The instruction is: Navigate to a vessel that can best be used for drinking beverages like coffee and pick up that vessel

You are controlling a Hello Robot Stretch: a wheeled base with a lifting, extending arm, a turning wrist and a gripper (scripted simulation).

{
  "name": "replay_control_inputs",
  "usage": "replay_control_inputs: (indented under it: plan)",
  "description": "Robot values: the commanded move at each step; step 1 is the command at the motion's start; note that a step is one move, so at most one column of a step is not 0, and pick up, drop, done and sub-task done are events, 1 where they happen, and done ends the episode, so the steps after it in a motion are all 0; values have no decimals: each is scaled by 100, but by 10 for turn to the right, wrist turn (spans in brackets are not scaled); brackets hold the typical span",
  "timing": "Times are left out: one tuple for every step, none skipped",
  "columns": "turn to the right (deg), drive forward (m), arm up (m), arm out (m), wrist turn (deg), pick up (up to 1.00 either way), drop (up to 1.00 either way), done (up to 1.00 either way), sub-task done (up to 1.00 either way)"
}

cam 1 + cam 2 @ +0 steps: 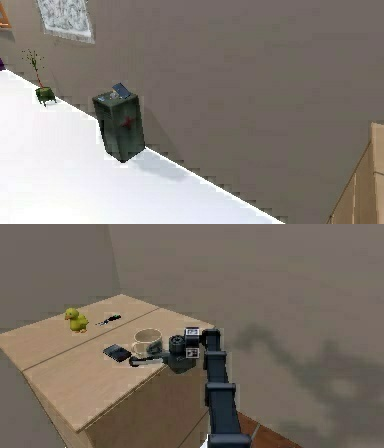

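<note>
One white mug [148,340] on the wooden top [70,374], right at the far end of the gripper [148,357]; contact, finger state and any hold: cannot tell. One dark flat item [117,352] just past the gripper, one yellow duck-like toy [75,319] and one small dark stick [108,320] farther off

Ahead of us we see a pale white floor [50,170] running up to a long grey-brown wall [250,80]. Against that wall stands a dark green boxy bin [120,125] with a small red mark on its front, and a small blue-grey thing [122,91] lies on its top. Farther along the wall, toward the forward view's left, we see a thin potted plant [40,78] in a green pot on the floor. Above it a pale framed picture [66,17] hangs on the wall. At the forward view's lower right we see the edge of a light wooden piece of furniture [362,185].
</note>
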Motion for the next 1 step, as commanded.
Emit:
replay_control_inputs:
  plan:
    - [0, 0, 0, 0, 0, 100, 0, 0, 0]
